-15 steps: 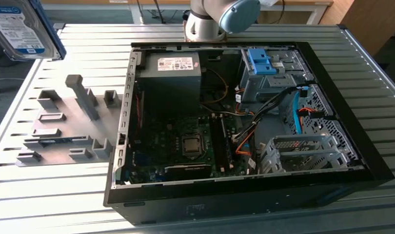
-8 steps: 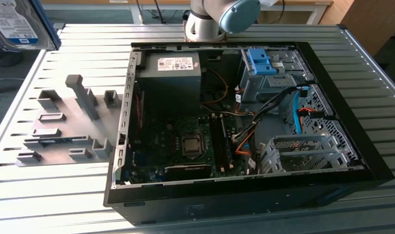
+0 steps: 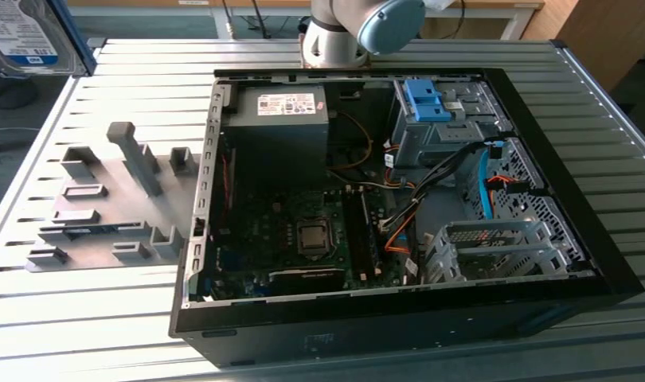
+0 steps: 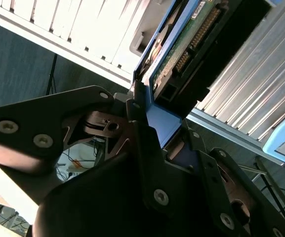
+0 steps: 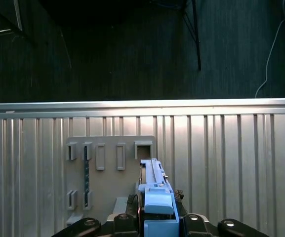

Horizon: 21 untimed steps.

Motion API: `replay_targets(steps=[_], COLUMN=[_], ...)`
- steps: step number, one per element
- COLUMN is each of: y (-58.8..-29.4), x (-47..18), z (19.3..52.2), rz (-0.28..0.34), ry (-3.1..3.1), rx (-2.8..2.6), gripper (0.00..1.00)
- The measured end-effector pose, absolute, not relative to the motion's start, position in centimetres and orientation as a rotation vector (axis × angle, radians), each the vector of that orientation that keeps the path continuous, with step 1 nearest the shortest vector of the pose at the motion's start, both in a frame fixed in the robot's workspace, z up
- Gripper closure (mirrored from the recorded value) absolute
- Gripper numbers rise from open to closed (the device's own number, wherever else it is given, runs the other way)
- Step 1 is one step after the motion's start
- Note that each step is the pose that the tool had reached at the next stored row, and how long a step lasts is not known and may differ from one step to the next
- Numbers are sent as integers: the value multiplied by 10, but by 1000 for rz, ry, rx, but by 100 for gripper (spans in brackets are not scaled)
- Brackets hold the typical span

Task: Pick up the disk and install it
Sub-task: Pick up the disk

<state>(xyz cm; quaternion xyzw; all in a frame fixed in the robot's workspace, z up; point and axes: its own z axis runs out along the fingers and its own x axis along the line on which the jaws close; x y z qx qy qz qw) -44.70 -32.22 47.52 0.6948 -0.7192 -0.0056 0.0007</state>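
Observation:
The disk (image 3: 23, 33), a silver drive with a white-and-blue label in a blue carrier frame, hangs at the top corner of the exterior view's left, off the table. The second wrist view shows its green circuit board side (image 4: 182, 54) with my gripper (image 4: 164, 126) shut on the blue carrier. My black fingers (image 4: 141, 133) clamp it from both sides. In the first wrist view the carrier's blue edge (image 5: 156, 195) stands upright between my gripper (image 5: 157, 219), above the grey fixture plate (image 5: 107, 170).
An open computer case (image 3: 397, 191) lies on the slatted metal table (image 3: 99, 318). A blue bracket (image 3: 424, 99) sits in its far drive cage and a metal cage (image 3: 493, 251) is nearer. The fixture plate (image 3: 110, 199) lies left of the case. The arm's base (image 3: 338, 36) stands behind it.

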Motion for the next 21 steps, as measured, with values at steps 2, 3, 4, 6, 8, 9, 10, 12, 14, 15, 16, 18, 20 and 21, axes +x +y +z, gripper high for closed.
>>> replay_targets(steps=[2,3,4,6,8,9,10,12,14,15,16,18,20,21], y=[-323,-325,-326,-331,-334,-335,-335,-335,-335,-336,-336,-338,-341,-342], x=[-447,-447,-447,-447,-447,-447,-447,-447,-447,-447,-447,-447,-447,-447], z=[475,475,475,475,475,476,480,486,490,492,493,494,495,495], rz=[-18,-18,-18,-18,-18,-18,-18,-18,-18,-18,-18,-18,-18,-18], ry=[-2258,-2258,-2258,-2258,-2259,-2259,-2259,-2259,-2258,-2258,-2258,-2258,-2258,-2259], rx=[2182,2182,2182,2182,2182,2182,2182,2182,2182,2182,2182,2182,2182,2182], gripper=[64,64,64,64,64,64,64,64,64,64,64,64,64,64])
